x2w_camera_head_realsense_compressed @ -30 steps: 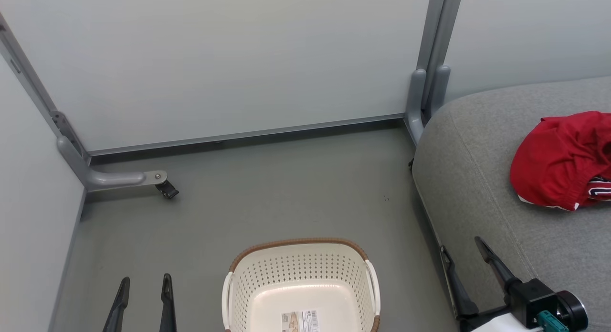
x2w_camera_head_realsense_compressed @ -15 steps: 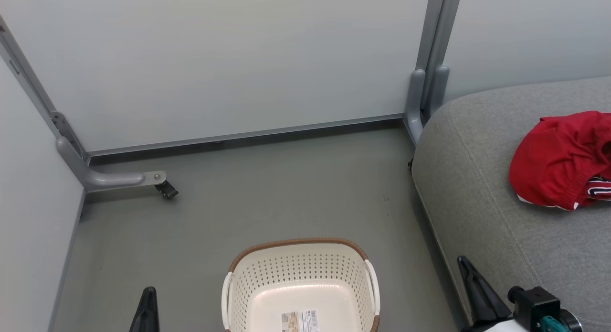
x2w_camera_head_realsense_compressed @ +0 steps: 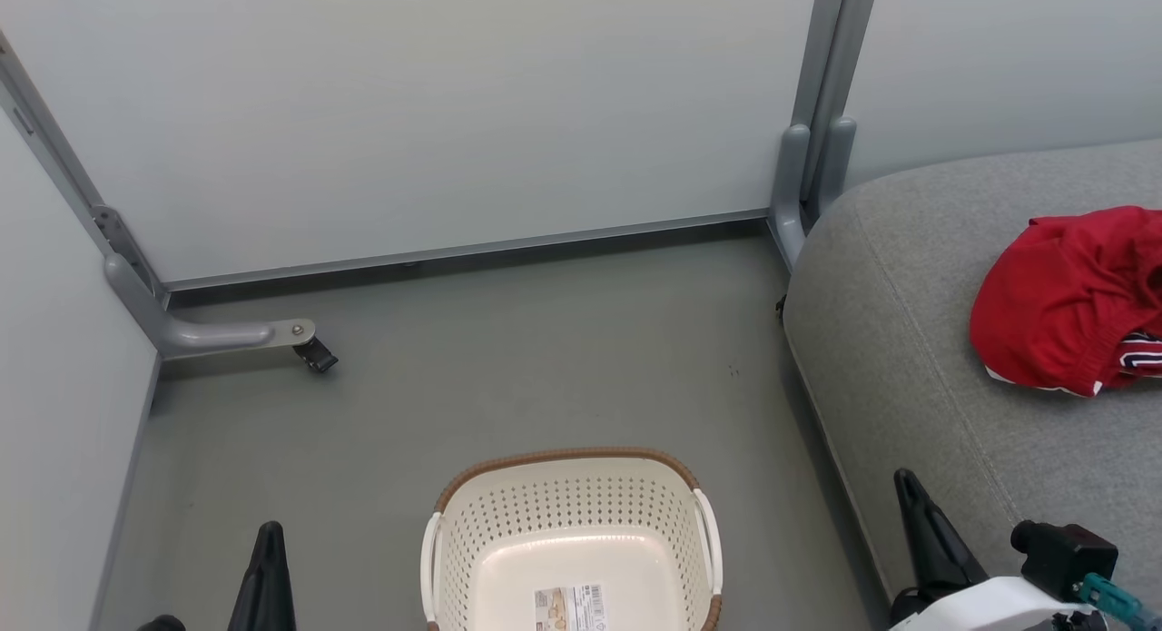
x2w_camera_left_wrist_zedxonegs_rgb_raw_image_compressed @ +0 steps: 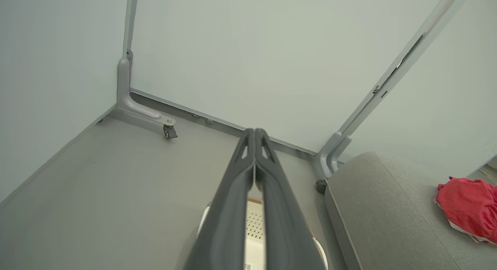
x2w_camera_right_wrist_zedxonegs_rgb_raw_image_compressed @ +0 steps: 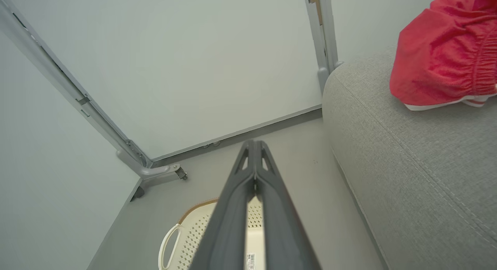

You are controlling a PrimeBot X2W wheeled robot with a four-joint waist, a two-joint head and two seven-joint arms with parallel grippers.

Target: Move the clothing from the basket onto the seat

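Both pairs of jaws have snapped together since a second ago! The left gripper (x2w_camera_head_realsense_compressed: 270, 536), then spread wide at the lower left, now shows as one dark blade, and its wrist view confirms it: fingers pressed flat, nothing between them. Same story for the right gripper (x2w_camera_head_realsense_compressed: 905, 488), which has shut empty and sits low beside the seat (x2w_camera_head_realsense_compressed: 908, 359). The whole picture has nudged slightly too, so that is the camera, not the furniture.

The red clothing (x2w_camera_head_realsense_compressed: 1062, 304) lies bunched on the seat, well apart from the basket (x2w_camera_head_realsense_compressed: 567, 453). The basket stands on the floor (x2w_camera_head_realsense_compressed: 508, 368) with its bottom bare, label (x2w_camera_head_realsense_compressed: 570, 607) plain to see. My read: nothing is left to carry and both arms are tucking in; this one looks finished.
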